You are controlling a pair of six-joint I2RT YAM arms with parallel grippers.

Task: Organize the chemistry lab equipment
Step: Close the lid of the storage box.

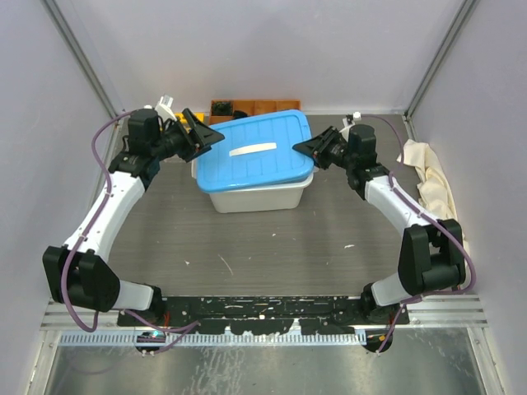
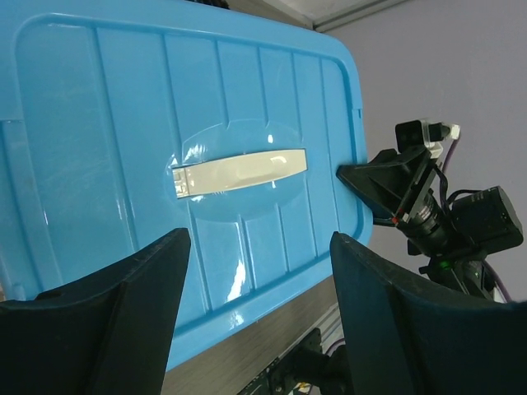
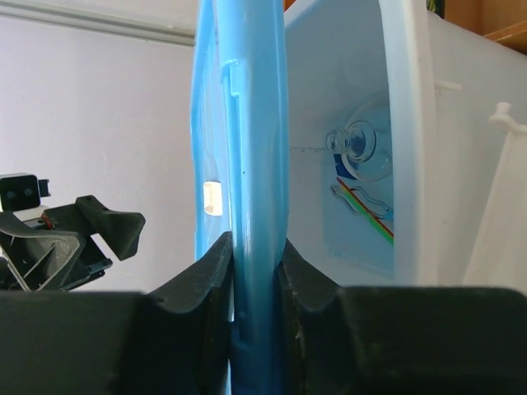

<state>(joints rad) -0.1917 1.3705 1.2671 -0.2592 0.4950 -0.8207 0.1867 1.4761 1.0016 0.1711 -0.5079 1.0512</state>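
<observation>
Right wrist view: the blue lid (image 3: 247, 164) is seen edge-on, and its rim is pinched between the pads of the right gripper (image 3: 257, 247), pressed in from both sides. By this hold the lid is kept raised off the white bin (image 3: 403, 123) on that side, so a gap is left and the inside is exposed. Within the bin a small clear glass flask (image 3: 356, 141) is seen against the far wall, and below it a thin red-orange stick (image 3: 366, 212) beside something blue that cannot be made out. Other pieces of equipment are partly shown.

At the lid's opposite edge the left gripper (image 2: 259, 239) is held spread wide, nothing between its fingers (image 2: 140, 296); the lid's white handle (image 2: 239, 170) lies beyond them. It is judged to be placed there to take or steady that side while the lid is lifted or set down. Behind the bin a wooden tray (image 1: 263, 105) is partly hidden, and a cloth (image 1: 432, 177) is bunched well to the bin's right.
</observation>
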